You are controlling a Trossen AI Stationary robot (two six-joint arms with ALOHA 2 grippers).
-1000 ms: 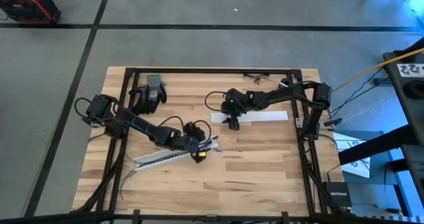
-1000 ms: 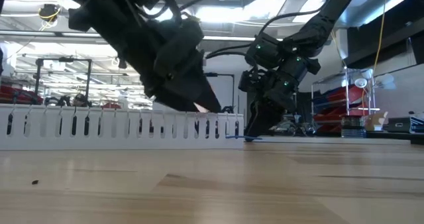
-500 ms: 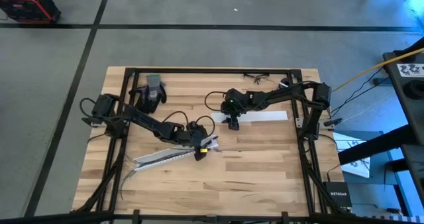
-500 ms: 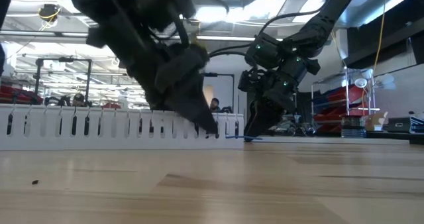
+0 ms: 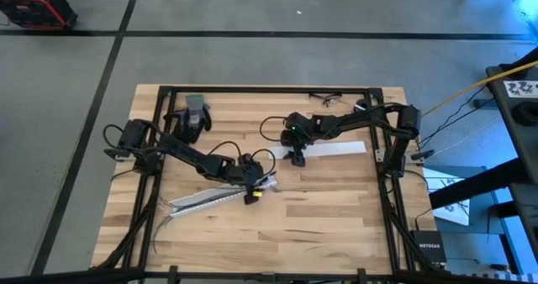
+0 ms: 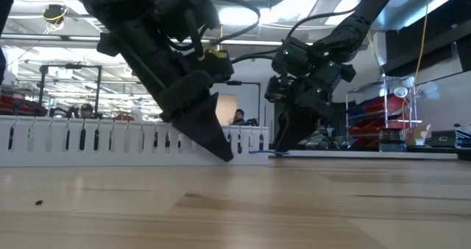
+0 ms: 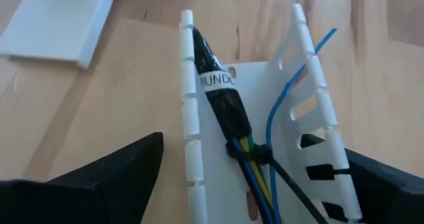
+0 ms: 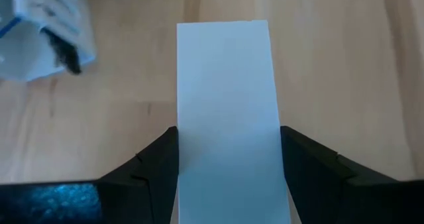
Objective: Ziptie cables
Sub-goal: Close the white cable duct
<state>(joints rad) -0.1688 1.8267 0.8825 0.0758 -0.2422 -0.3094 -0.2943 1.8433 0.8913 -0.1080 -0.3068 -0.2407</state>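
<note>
The cables (image 7: 225, 105), a black-wrapped labelled bunch with blue, green and yellow wires, lie inside a white slotted channel (image 5: 210, 198) at mid table. My left gripper (image 7: 255, 151) is open at the channel's right end (image 7: 189, 85), one finger outside each wall, tips down near the tabletop (image 6: 221, 149). I cannot tell whether either finger touches a wall. My right gripper (image 5: 294, 158) is farther back, shut on a flat white strip (image 5: 328, 148). My right gripper pinches the white strip near its left end, one finger on each long edge (image 8: 182, 138). The fingers (image 8: 156, 161) slant down from above and lie across the strip. The rest of the strip (image 8: 225, 71) runs on flat over the table toward the right.
A black glove (image 5: 189, 116) lies at the far left and a pair of glasses (image 5: 324, 99) at the far edge. Loose cable ends (image 5: 160, 221) trail from the channel's near-left end. A black frame rail (image 5: 382, 175) borders the tabletop.
My left gripper has come down over the channel's right end until its fingertips are near the tabletop, and it has rolled a little about its own line. The channel and the white strip have stayed where they were.
</note>
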